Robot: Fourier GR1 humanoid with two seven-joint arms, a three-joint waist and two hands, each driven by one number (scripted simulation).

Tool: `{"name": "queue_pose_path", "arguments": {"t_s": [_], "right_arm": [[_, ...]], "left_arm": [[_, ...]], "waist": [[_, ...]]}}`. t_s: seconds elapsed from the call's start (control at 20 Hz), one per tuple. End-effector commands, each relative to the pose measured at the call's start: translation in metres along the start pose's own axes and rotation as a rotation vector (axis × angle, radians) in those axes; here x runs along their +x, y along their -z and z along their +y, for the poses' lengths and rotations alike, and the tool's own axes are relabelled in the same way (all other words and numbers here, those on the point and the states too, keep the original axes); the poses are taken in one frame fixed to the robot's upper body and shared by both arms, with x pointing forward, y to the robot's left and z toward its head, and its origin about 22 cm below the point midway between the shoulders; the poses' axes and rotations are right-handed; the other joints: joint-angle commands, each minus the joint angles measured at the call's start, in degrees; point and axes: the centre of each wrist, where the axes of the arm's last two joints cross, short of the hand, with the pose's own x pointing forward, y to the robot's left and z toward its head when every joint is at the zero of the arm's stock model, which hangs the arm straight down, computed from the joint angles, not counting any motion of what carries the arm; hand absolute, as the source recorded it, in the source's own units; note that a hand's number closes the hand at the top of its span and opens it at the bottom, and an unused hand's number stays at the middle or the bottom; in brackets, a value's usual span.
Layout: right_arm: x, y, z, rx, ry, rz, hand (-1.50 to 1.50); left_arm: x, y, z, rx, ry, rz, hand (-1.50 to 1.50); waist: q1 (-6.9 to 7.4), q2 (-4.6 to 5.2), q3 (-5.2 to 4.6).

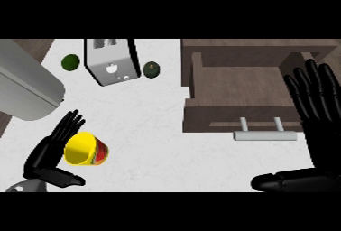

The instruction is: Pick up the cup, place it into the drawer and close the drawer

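The left robot hand is open, with straight fingers, beside the cup's left side, not yet pressing on it; the thumb is spread below and nothing is curled round it yet. The cup, yellow with a red band, stands upright on the surface, its mouth facing up, well left of the drawer. Standing upright, it could be knocked over or slid away toward the drawer by a push before the thumb is brought in, or pinched off-centre and let slip during the lift. The right robot hand is held open, fingers up, over the drawer's right edge, just beside the handle; the cup's entry could be obstructed by it. The drawer stands pulled open.
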Motion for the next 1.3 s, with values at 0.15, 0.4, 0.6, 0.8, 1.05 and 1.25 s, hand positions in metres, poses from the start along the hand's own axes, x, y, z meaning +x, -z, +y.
{"name": "queue_pose_path", "arguments": {"t_s": [0.15,0.4,0.6,0.8,1.05,1.25], "right_arm": [[0.016,-0.005,-0.007,0.021,-0.008,0.029,-1.5],[-0.006,0.012,-0.009,0.031,-0.001,0.013,-1.5],[-0.002,0.008,-0.006,0.014,-0.007,-0.008,-1.5],[0.012,-0.004,-0.001,0.038,-0.001,-0.003,-1.5],[0.013,-0.002,-0.009,0.042,-0.014,0.006,-1.5],[0.006,-0.005,0.002,0.034,0.043,-0.008,-1.5]], "left_arm": [[-0.02,0.007,0.002,-0.01,-0.042,-0.037,-1.5],[-0.03,-0.008,0.008,-0.008,-0.021,-0.022,-1.5],[-0.033,-0.003,0.014,-0.006,-0.012,-0.019,-1.5],[-0.052,-0.009,-0.004,-0.043,-0.032,-0.029,-1.5],[-0.054,-0.006,0.001,-0.027,-0.072,-0.046,-1.5],[-0.045,0.017,0.007,-0.032,-0.118,-0.046,-1.5]], "waist": [[-0.26,0.0,-0.02],[0.15,0.04,0.0],[-0.06,0.05,-0.01],[-0.49,0.07,-0.07],[-0.62,0.16,-0.1],[-0.71,0.22,-0.1]]}}
